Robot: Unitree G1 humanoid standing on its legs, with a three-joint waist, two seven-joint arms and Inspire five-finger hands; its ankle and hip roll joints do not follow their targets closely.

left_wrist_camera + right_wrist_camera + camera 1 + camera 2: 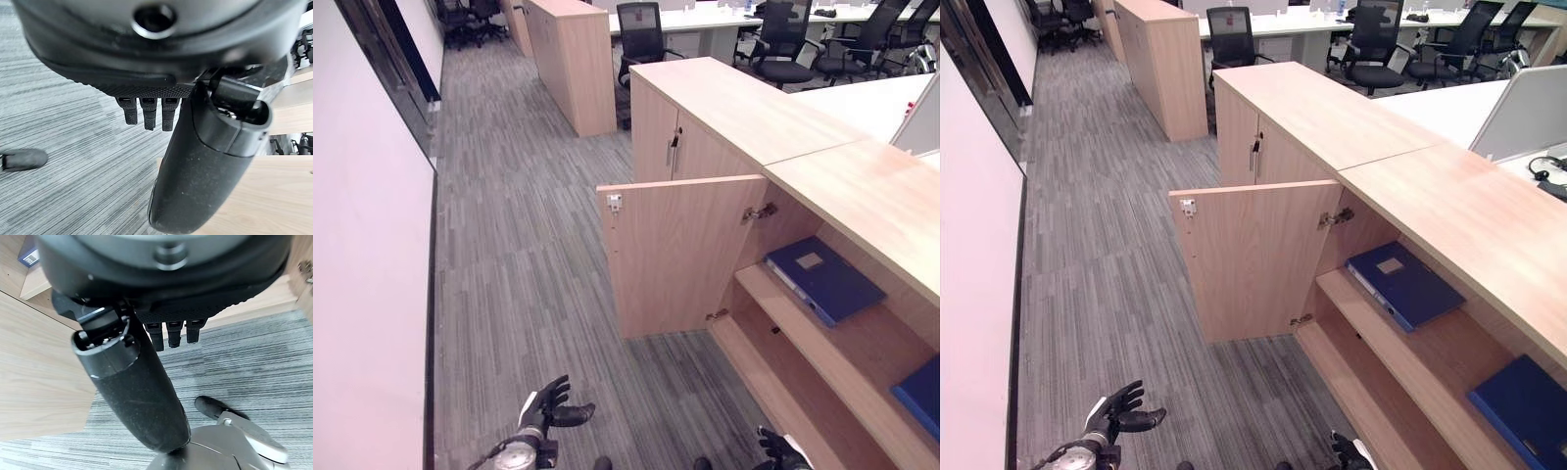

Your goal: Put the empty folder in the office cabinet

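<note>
The office cabinet (876,201) stands at my right with its door (680,255) swung wide open over the carpet. A blue folder (822,279) lies flat on the upper shelf (832,348) inside. A second blue folder (920,392) lies further right in the same cabinet. My left hand (546,406) hangs low over the carpet, open, with nothing in it; its fingers (149,115) are straight in the left wrist view. My right hand (781,452) sits at the bottom edge near the cabinet's lowest shelf, open and holding nothing, its thumb (137,387) sticking out.
A closed cabinet (705,117) adjoins the open one on the far side. Another wooden cabinet (573,59) stands further down the aisle. Office chairs (641,34) and desks line the back. A white wall (362,294) runs along my left.
</note>
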